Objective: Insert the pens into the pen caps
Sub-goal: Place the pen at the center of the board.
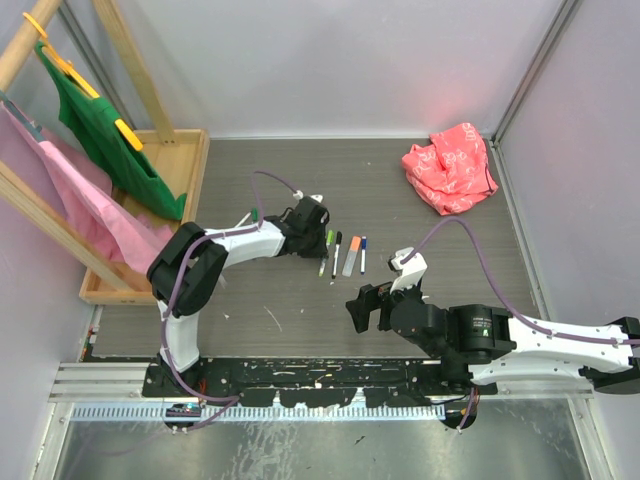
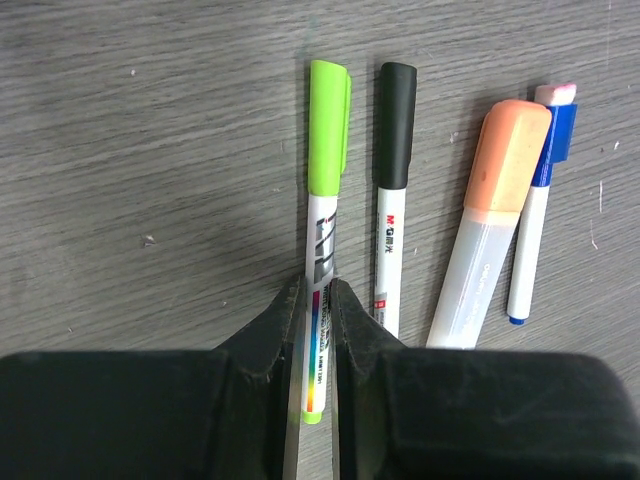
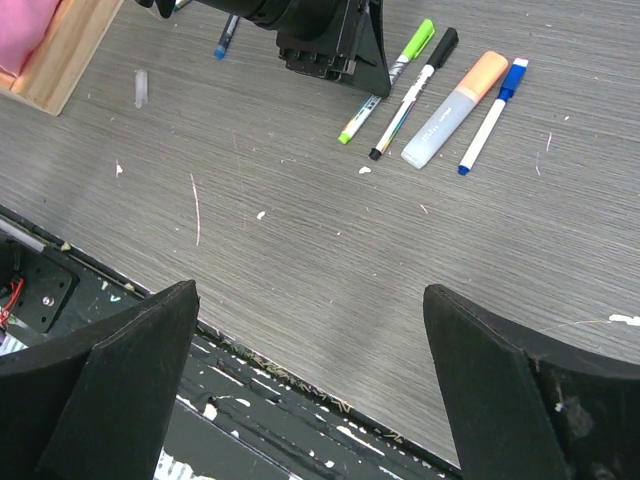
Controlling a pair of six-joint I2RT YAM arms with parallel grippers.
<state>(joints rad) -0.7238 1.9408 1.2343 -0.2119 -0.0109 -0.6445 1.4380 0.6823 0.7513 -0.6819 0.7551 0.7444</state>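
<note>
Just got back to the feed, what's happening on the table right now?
The left gripper is pinching the barrel of the green pen, which lies on the table in a row with a black pen, an orange highlighter and a blue pen. All four have their caps on. The right gripper hangs open above the near table edge, holding nothing.

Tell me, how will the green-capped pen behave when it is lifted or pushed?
Probably stiff and light: the green-capped pen is a slim straight barrel. Its round body may roll if pushed, though the cap's clip should stop it. The left hand grips near the middle, though the capped end might dip.
</note>
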